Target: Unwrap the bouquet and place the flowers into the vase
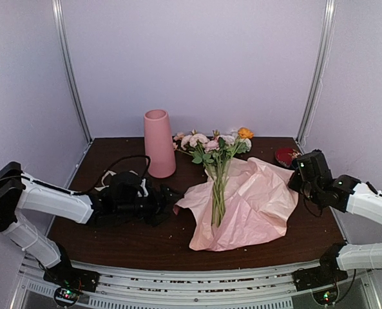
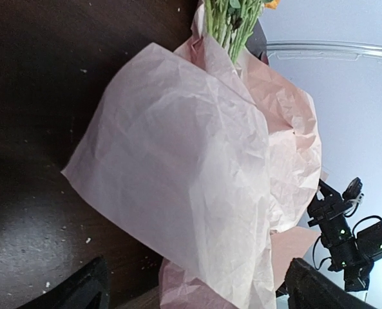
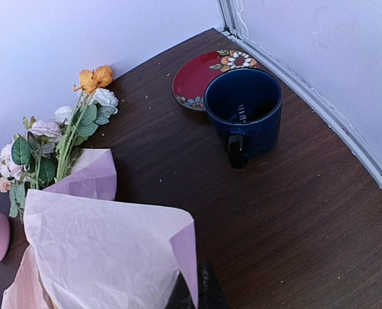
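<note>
The bouquet lies open at mid-table: the flowers (image 1: 215, 147) rest with their green stems (image 1: 218, 193) on the spread, crinkled pink paper (image 1: 248, 206), blooms pointing to the back wall. The tall pink vase (image 1: 160, 143) stands upright to their left. My left gripper (image 1: 168, 203) sits low at the paper's left edge, open, its fingers (image 2: 81, 293) wide to either side of the paper (image 2: 191, 167) without touching it. My right gripper (image 3: 194, 295) is shut on the paper's right edge (image 3: 184, 251), which it holds raised. Flowers (image 3: 55, 141) show beyond it.
A dark blue cup (image 3: 243, 112) stands beside a red flowered saucer (image 3: 200, 77) in the back right corner, close to the right gripper. Metal frame posts (image 1: 71, 71) and white walls enclose the table. A black cable (image 1: 123, 161) loops near the left arm.
</note>
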Robot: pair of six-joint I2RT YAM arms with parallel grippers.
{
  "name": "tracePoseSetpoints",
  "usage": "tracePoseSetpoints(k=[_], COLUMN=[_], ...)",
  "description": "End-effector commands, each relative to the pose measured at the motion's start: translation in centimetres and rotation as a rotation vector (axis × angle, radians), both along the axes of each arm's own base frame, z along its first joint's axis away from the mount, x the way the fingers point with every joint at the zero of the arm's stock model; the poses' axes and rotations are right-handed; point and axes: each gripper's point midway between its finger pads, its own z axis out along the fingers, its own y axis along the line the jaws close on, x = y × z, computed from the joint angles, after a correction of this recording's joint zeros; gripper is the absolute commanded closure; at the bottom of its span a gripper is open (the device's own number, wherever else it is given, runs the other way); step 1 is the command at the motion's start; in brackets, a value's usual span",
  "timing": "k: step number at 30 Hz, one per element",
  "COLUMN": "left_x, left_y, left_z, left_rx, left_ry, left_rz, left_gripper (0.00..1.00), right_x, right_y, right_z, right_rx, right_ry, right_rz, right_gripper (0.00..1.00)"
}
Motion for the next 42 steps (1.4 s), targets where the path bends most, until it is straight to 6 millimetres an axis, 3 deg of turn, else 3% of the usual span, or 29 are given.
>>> tracePoseSetpoints(k=[1, 8, 10, 15, 21, 25, 28, 32, 36, 42], left_x=[0.6, 2.2, 3.2, 5.5, 7.5, 9.1, 10.4, 10.9, 10.3, 8.8], left_y=[-2.0, -2.6, -2.5, -2.3, -1.5, 0.1, 2.7, 6.0, 8.8, 10.2], left_z=[1.0, 0.0, -0.4, -0.7, 1.1, 3.4, 5.8, 6.8, 4.8, -1.7], left_rx=[-0.086, -0.093, -0.086, -0.076, -0.073, -0.017, 0.062, 0.243, 0.378, 0.483], left_ry=[0.045, 0.047, 0.037, -0.006, -0.087, -0.188, -0.283, -0.371, -0.378, -0.258], left_rz=[0.013, 0.056, 0.075, 0.1, 0.127, 0.145, 0.183, 0.218, 0.251, 0.225], left_gripper=[0.02, 0.02, 0.08, 0.5, 1.0, 1.0, 1.0, 1.0, 1.0, 1.0], right_x=[0.5, 0.4, 0.3, 0.0, -0.5, -0.6, -0.7, -1.3, -2.3, -4.0], right_y=[0.0, 0.2, 0.2, 0.1, -0.4, -0.9, -1.5, -2.3, -2.7, -2.7], right_z=[1.6, 1.4, 1.2, 0.8, 1.3, 2.1, 3.1, 3.2, 0.4, -4.7], right_rx=[0.014, 0.02, 0.024, 0.029, 0.026, 0.016, 0.006, -0.003, 0.014, 0.074], right_ry=[-0.045, -0.04, -0.037, -0.031, -0.046, -0.059, -0.084, -0.083, -0.032, 0.056], right_rz=[-0.002, 0.012, 0.016, 0.017, 0.007, -0.013, -0.043, -0.078, -0.092, -0.103], right_gripper=[1.0, 1.0, 1.0, 1.0, 1.0, 1.0, 1.0, 1.0, 1.0, 1.0])
